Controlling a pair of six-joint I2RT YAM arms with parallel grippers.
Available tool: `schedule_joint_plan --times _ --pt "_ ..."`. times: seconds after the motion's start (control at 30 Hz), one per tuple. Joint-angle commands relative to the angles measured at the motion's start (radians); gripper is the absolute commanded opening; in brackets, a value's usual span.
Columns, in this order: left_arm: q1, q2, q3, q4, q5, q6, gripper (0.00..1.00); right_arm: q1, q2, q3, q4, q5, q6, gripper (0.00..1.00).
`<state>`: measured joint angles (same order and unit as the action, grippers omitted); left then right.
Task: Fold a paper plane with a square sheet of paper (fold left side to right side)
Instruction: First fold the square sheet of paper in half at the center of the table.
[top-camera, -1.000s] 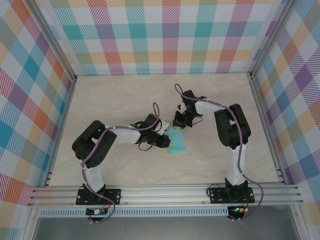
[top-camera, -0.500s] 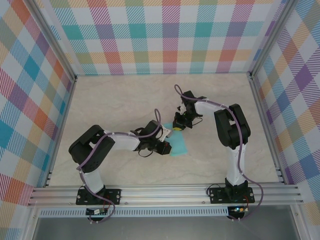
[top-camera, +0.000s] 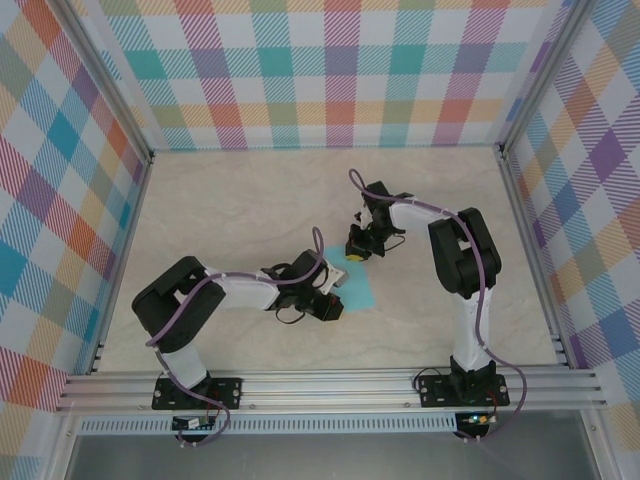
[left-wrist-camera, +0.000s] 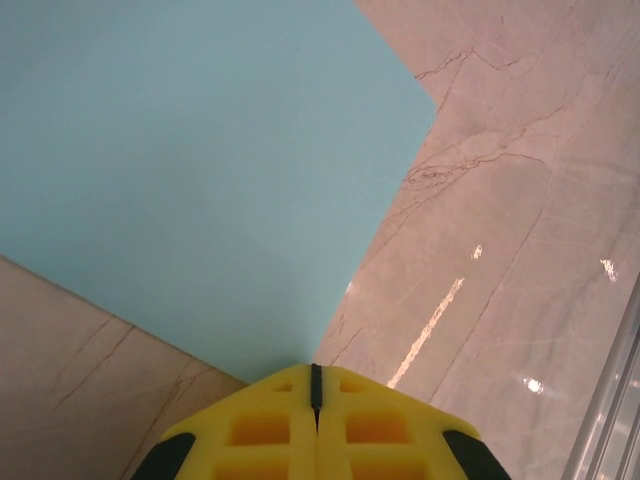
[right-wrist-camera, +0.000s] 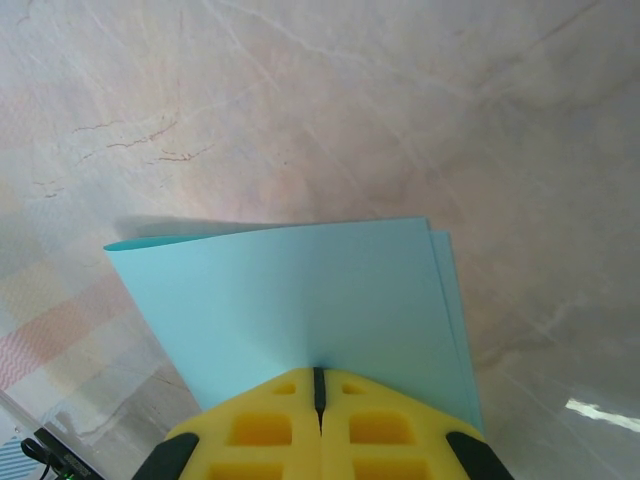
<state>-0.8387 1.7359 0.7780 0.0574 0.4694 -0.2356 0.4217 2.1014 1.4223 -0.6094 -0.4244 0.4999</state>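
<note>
Right fingers (right-wrist-camera: 262, 430) press down on the folded turquoise paper (right-wrist-camera: 300, 300), and left fingers (left-wrist-camera: 262, 432), closed, meet its corner on the table (left-wrist-camera: 500, 260).

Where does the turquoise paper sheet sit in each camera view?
Top external: the turquoise sheet lies just below the picture's centre.
Left wrist: the sheet covers the upper left and narrows to a corner at bottom centre.
Right wrist: the sheet is at lower centre, with doubled edges at its right.
Shared landmark: the marble tabletop beneath it.
</note>
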Motion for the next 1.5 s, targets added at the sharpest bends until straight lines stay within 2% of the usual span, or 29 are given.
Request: schedule_joint_plan --times 0.0,0.2,0.27,0.4,0.5,0.57,0.7,0.77,0.9,1.0,1.13,1.47 --pt "-0.05 -0.011 -0.075 -0.135 0.049 -0.027 0.03 -0.009 0.031 -0.023 0.018 0.118 0.005 0.04" --pt "-0.015 -0.172 -0.093 -0.126 0.047 -0.051 0.03 -0.008 -0.015 -0.075 0.067 0.108 0.045 0.05" --pt "0.037 -0.233 -0.093 -0.126 0.043 -0.08 0.03 -0.007 -0.046 -0.109 0.088 0.13 0.067 0.05" --pt "0.202 -0.279 -0.079 -0.113 0.084 -0.163 0.05 -0.009 -0.117 -0.185 0.158 0.131 0.111 0.06" --pt "0.285 -0.228 -0.018 -0.124 0.103 -0.19 0.06 -0.008 -0.176 -0.204 0.21 0.104 0.11 0.08" --pt "0.308 -0.176 0.035 -0.12 0.101 -0.211 0.05 -0.009 -0.229 -0.2 0.206 0.12 0.091 0.12" --pt "0.325 -0.063 0.142 -0.053 0.105 -0.267 0.05 -0.009 -0.351 -0.207 0.133 0.22 0.04 0.33" --pt "0.325 0.011 0.208 -0.027 0.12 -0.287 0.05 -0.008 -0.414 -0.239 0.096 0.261 0.022 0.39" --pt "0.325 0.145 0.319 0.0 0.146 -0.309 0.04 -0.009 -0.53 -0.359 0.107 0.261 0.027 0.53" --pt "0.323 0.229 0.397 -0.007 0.148 -0.303 0.03 -0.008 -0.58 -0.44 0.127 0.202 0.041 0.62" --pt "0.322 0.317 0.474 -0.035 0.14 -0.292 0.02 -0.009 -0.581 -0.5 0.159 0.106 0.064 0.66" --pt "0.319 0.39 0.512 -0.097 0.089 -0.252 0.01 -0.011 -0.477 -0.483 0.153 0.063 0.107 0.66"
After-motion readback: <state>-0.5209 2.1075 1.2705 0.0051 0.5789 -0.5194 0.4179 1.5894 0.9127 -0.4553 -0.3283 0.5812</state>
